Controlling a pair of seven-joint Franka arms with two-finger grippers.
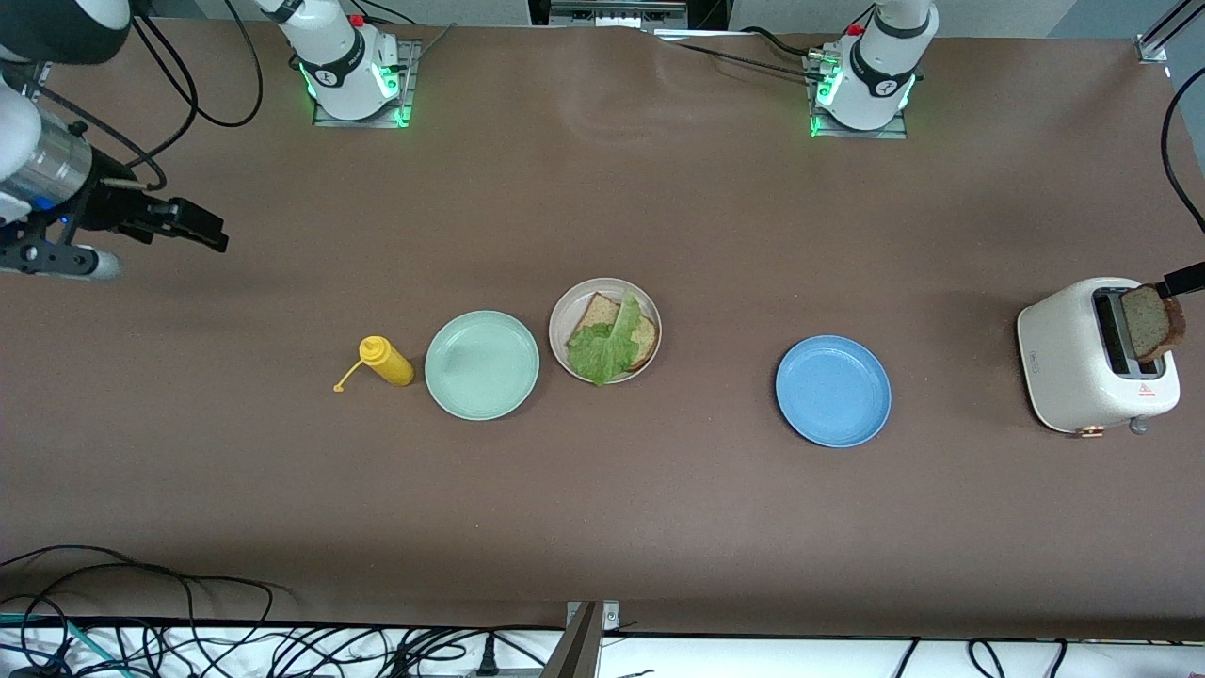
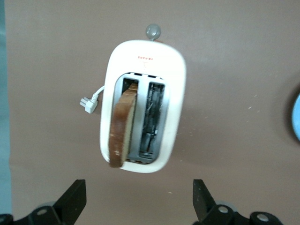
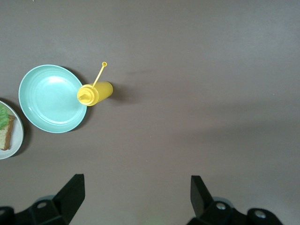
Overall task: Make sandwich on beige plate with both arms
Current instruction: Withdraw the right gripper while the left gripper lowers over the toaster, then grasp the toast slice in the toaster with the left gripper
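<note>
So the beige plate (image 1: 649, 311), just above center frame in the front view, has one bread slice (image 1: 596, 313) with lettuce (image 1: 607, 347) on top. The second slice (image 1: 1152, 322) stands in the white toaster (image 1: 1073, 363) at the right edge. Toaster has small red print, too tiny to read. Left gripper (image 2: 139, 200) hangs spread wide over the toaster; right gripper (image 3: 136, 197) is spread too, over bare surface (image 1: 602, 527) at upper left. Mint plate (image 1: 482, 364), yellow bottle (image 1: 387, 362) and blue plate (image 1: 833, 391) just sit there.

Around the beige plate (image 1: 650, 315): green plate (image 1: 481, 364) just beside it, blue plate (image 1: 833, 391) well apart.
Toaster (image 1: 1092, 363): bread slice (image 1: 1150, 323) fills one slot; other slot free.
</note>
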